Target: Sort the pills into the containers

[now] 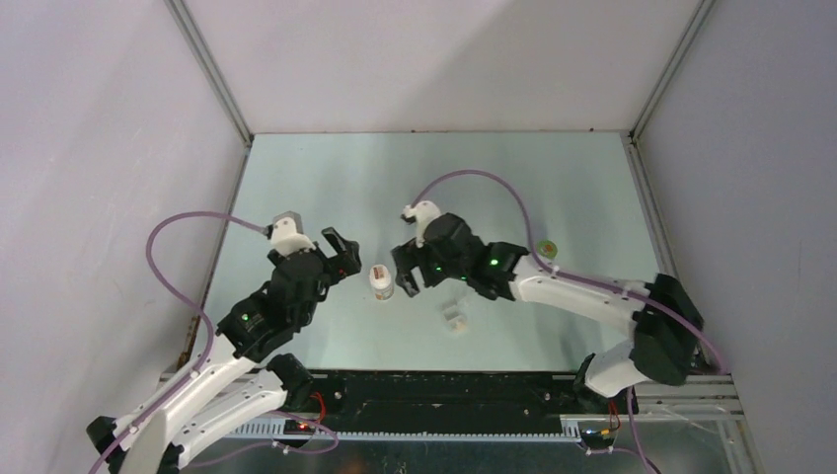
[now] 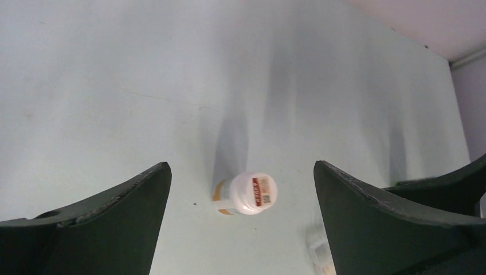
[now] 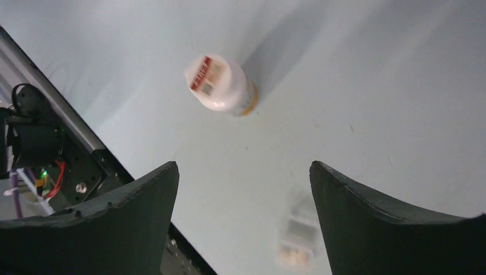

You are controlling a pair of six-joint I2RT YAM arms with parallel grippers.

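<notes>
A small pill bottle (image 1: 381,280) with a white cap and orange body stands upright mid-table between my two grippers; it shows in the left wrist view (image 2: 246,194) and the right wrist view (image 3: 220,85). The translucent pill box (image 1: 455,316) lies just right of and nearer than the bottle; it shows blurred in the right wrist view (image 3: 297,239), one compartment holding something orange, and at the bottom of the left wrist view (image 2: 318,252). My left gripper (image 1: 344,259) is open and empty left of the bottle. My right gripper (image 1: 405,278) is open and empty right of it.
A small round yellow-green object (image 1: 546,247) lies on the table at the right, by the right arm's cable. The black base rail (image 1: 444,390) runs along the near edge. Metal frame posts and grey walls bound the table.
</notes>
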